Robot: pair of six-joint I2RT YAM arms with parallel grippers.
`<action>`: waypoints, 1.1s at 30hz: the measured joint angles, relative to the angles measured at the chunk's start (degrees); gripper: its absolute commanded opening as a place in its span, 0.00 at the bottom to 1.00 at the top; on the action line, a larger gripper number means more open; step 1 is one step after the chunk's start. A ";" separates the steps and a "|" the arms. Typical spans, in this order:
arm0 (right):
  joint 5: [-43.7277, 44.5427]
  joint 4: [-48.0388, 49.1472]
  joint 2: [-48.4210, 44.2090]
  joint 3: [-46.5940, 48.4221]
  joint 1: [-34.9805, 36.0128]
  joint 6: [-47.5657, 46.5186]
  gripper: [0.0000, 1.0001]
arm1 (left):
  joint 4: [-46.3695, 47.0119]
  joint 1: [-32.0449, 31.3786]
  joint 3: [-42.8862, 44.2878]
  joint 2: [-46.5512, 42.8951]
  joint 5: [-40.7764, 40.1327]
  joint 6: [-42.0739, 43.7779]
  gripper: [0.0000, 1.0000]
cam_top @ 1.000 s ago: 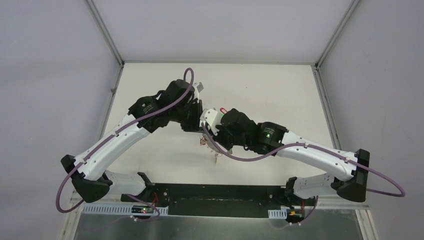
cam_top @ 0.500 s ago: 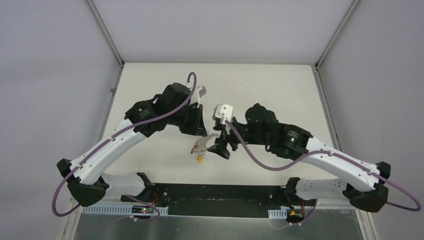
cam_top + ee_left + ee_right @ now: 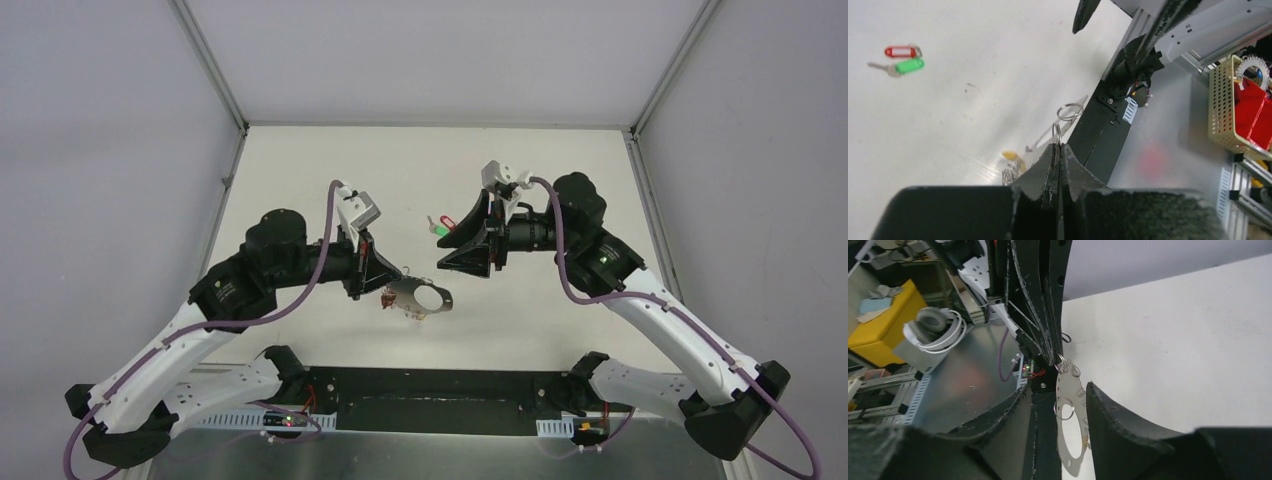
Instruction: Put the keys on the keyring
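Top external view: the keyring [image 3: 408,293] is a flat, pale grey metal band with a wide round opening. It hangs in the air over the near middle of the white table [image 3: 560,170], between the two arms. The left claw [image 3: 392,283] has it, jaws pressed fully together on its upper edge. The left wrist view shows the black fingertips [image 3: 1053,155] shut on a thin wire loop. In the right wrist view the keyring [image 3: 1064,387] shows small holes along its rim with little split rings through them, dangling from the left claw [image 3: 1052,357]. A yellow tag [image 3: 421,316] hangs under it, along with a small reddish piece too small to make out.

The right claw [image 3: 450,250] points at the keyring from the right, near it but apart. Its jaws stand partly open with nothing between them, and its own dark fingers [image 3: 1128,430] frame the keyring with its lower edge showing in the gap.

Farther back on the table, just beside the right claw, lie a red-tagged key [image 3: 447,222] and a green-tagged key [image 3: 440,232], side by side. The black base rail [image 3: 430,385] runs along the near edge. Off the table the wrist views catch a wire basket [image 3: 1220,110] and a pair of headphones [image 3: 935,330].
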 measured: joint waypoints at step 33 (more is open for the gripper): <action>-14.60 21.05 7.39 -4.04 2.32 11.80 0.36 | 12.72 0.00 -2.29 -1.09 7.72 6.67 0.00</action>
